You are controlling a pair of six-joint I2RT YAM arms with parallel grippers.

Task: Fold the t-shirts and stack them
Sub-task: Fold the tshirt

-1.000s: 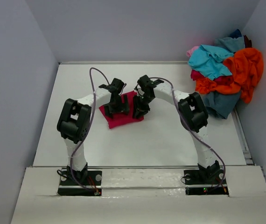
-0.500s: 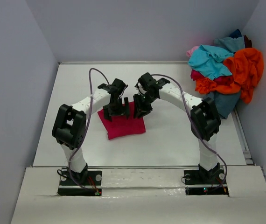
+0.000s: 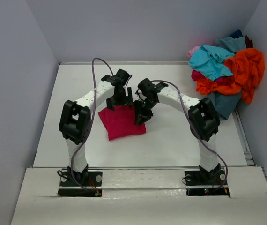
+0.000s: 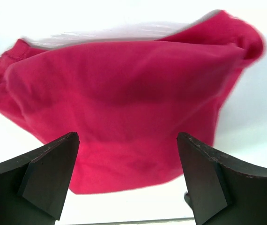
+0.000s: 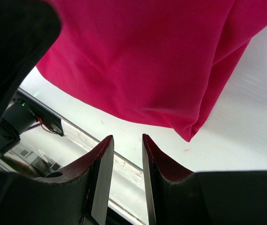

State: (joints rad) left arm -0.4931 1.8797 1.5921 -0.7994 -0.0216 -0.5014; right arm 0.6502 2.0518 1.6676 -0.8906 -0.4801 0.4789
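- Lying flat on the white table (image 3: 171, 140), the crimson t-shirt (image 3: 122, 123) is folded into a rough rectangle, its long side tilted a little against the table's edges.
- From the left wrist view, its cloth looks smooth, with soft creases and a hemmed edge along the far side.
- The left gripper (image 4: 126, 173) hangs over the far edge of the crimson t-shirt with its fingers spread wide. Nothing is between them.
- The right gripper (image 5: 124, 178) sits at the right edge of the crimson t-shirt. Its fingers are only a narrow gap apart and hold nothing, and bare table shows through the gap.
- Well to the right of the crimson t-shirt and farther back, the other t-shirts are heaped in a loose pile (image 3: 225, 70) against the corner.
- An orange one (image 3: 248, 70) and a turquoise one (image 3: 211, 61) are on top. A bit of pink (image 3: 193, 50) shows at the left of the pile and dark blue (image 3: 236, 34) at its peak.
- Plain grey walls (image 3: 147, 28) close the table in behind, left and right of the crimson t-shirt.
- Nearer than the crimson t-shirt, a pale ledge (image 3: 143, 180) carries both arm bases.
- A purplish cable (image 3: 93, 79) loops along each arm.
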